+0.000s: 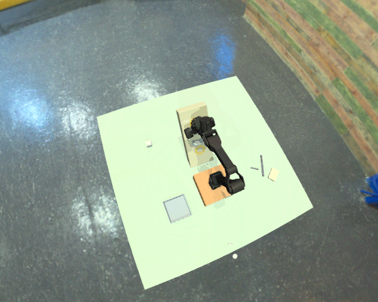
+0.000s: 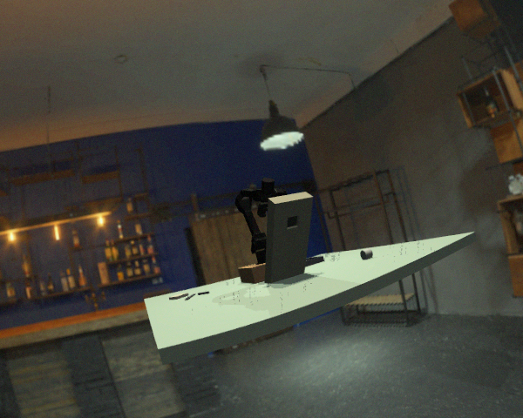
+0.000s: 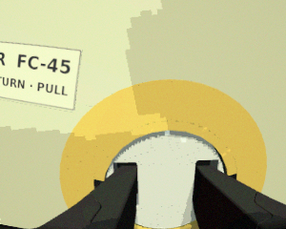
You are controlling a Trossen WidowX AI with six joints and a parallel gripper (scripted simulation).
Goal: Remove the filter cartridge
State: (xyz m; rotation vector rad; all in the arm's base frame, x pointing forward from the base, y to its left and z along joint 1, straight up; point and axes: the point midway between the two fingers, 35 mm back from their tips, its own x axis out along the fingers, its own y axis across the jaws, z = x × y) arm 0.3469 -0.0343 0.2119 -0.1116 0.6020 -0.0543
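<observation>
The filter cartridge [image 3: 164, 196] shows in the wrist view as a round pale face inside a yellow ring [image 3: 167, 102] on the service panel [image 1: 200, 160] [image 2: 286, 252] [image 3: 229, 43]. My gripper [image 3: 164, 171] is shut on the cartridge, with one fingertip at the left of the face and one at the right. The fingertips cover the two slots. Dark notches show at the left and right of the cartridge's rim. The face appears to sit in its opening; its depth is hard to tell. The grey square tray [image 1: 177, 208] lies at the lower left of the panel in the top view.
A second yellow ring [image 1: 200, 150] is lower on the panel. The arm's base stands on an orange block [image 1: 203, 190] between panel and tray. A small white piece [image 1: 148, 143] lies left of the panel. Dark bars [image 1: 262, 165] and a tan block [image 1: 273, 174] lie at the right.
</observation>
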